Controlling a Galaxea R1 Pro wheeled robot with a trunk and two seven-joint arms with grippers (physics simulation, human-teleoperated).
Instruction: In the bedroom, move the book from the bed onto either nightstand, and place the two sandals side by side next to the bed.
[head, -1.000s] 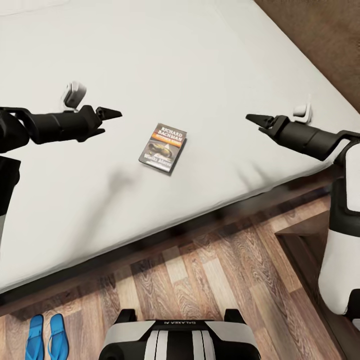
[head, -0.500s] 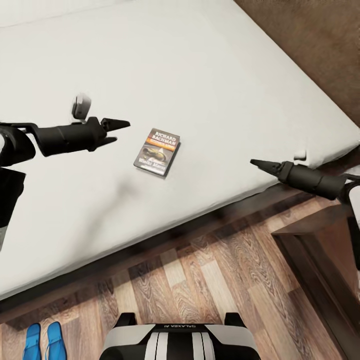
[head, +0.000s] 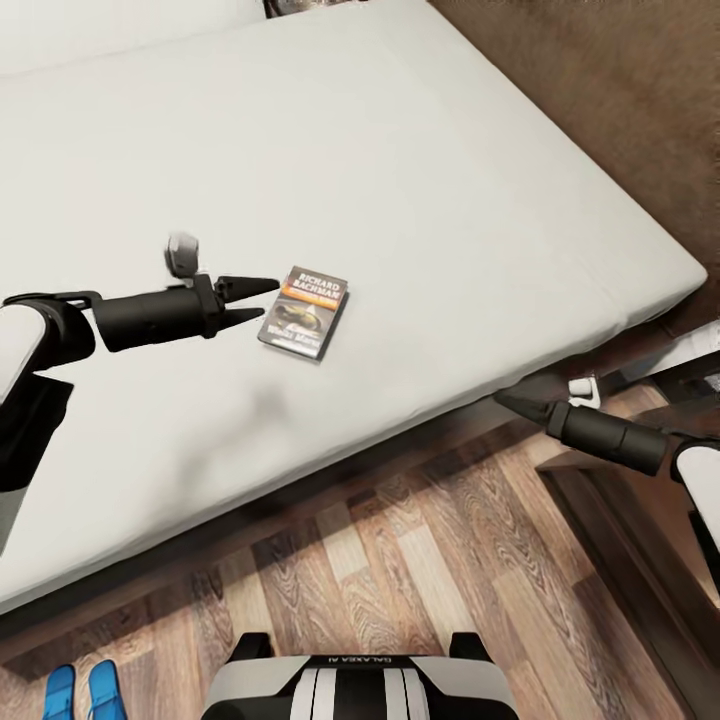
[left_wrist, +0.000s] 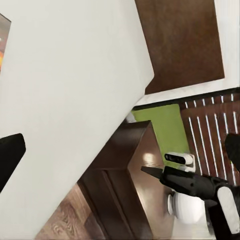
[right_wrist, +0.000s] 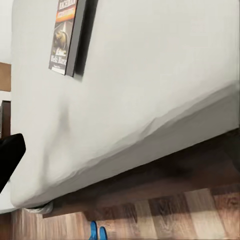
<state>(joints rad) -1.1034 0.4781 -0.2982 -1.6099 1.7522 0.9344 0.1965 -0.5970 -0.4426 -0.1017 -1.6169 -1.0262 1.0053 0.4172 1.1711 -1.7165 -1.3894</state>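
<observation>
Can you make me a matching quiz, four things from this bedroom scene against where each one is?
Things:
1. book
2. sandals
3. left end effector
4. right end effector

Places:
A. on the wood floor, at the bed's near side
B. over the mattress, just beside the book
C. lying flat on the mattress
D. off the bed's edge, over the floor

Pairs: 1-C, 2-A, 3-B, 4-D

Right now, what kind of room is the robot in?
Most likely a bedroom: a wide bed with a pale mattress, a paperback book lying on it, and blue sandals on the wood-plank floor.
</observation>
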